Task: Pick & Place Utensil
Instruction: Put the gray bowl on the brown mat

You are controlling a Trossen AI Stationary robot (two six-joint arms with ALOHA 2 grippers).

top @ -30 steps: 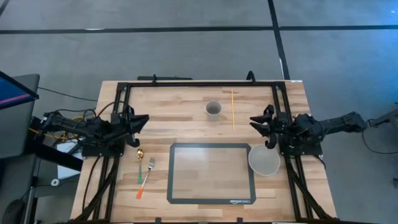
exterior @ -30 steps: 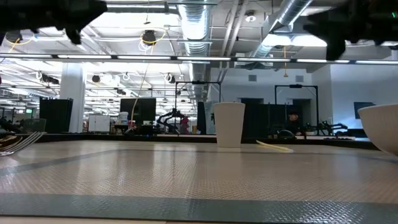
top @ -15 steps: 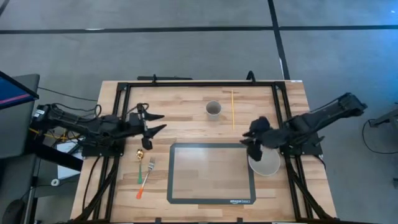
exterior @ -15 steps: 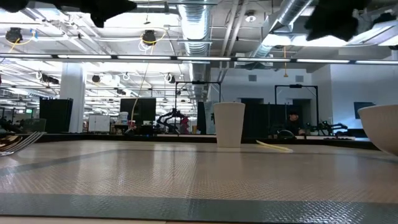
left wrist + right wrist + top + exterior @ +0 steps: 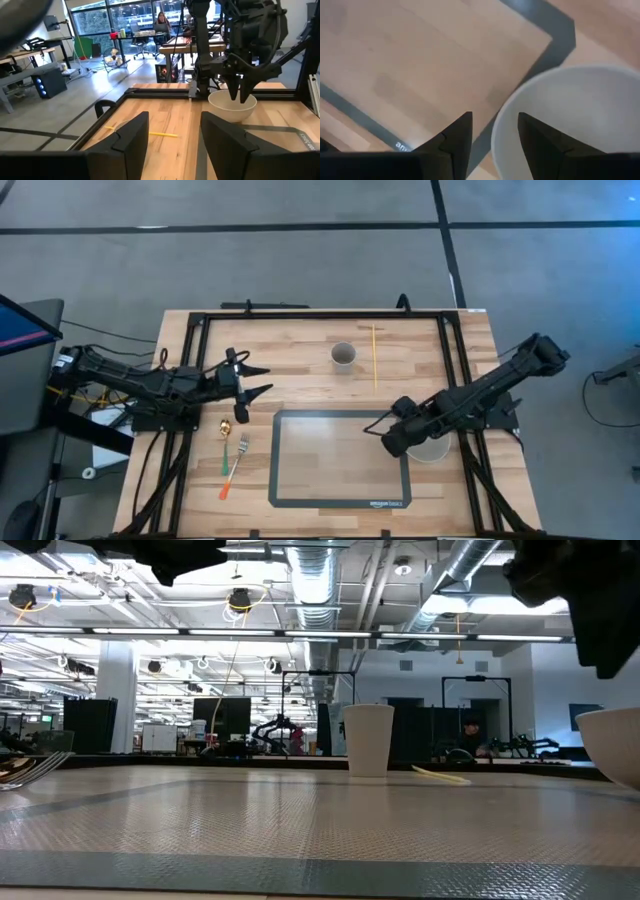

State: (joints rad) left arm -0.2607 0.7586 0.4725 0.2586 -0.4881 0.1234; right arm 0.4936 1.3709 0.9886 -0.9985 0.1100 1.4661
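Note:
A gold spoon (image 5: pixel 225 427) with a green handle (image 5: pixel 226 459) and an orange-handled fork (image 5: pixel 235 468) lie flat on the wood at the table's left, beside the grey-rimmed mat (image 5: pixel 338 458). My left gripper (image 5: pixel 256 379) hovers open just beyond the spoon, its fingers pointing toward the table's right. My right gripper (image 5: pixel 492 140) is open and tipped downward, held just above the left rim of the white bowl (image 5: pixel 560 120), at the mat's right edge (image 5: pixel 405 442). In the low view the bowl (image 5: pixel 612 745) stands just below that gripper (image 5: pixel 600 600).
A white paper cup (image 5: pixel 343 356) stands upright at the far middle, with a yellow chopstick (image 5: pixel 375 357) lying to its right. Black rails (image 5: pixel 320 314) frame the tabletop. Bare wood lies between my left gripper and the cup.
My left gripper has moved toward the table's right edge and has opened its fingers partway. My right arm has stretched out toward the table's left and near edges, carrying its gripper from beside the rail to above the bowl's left rim and tipping it downward.

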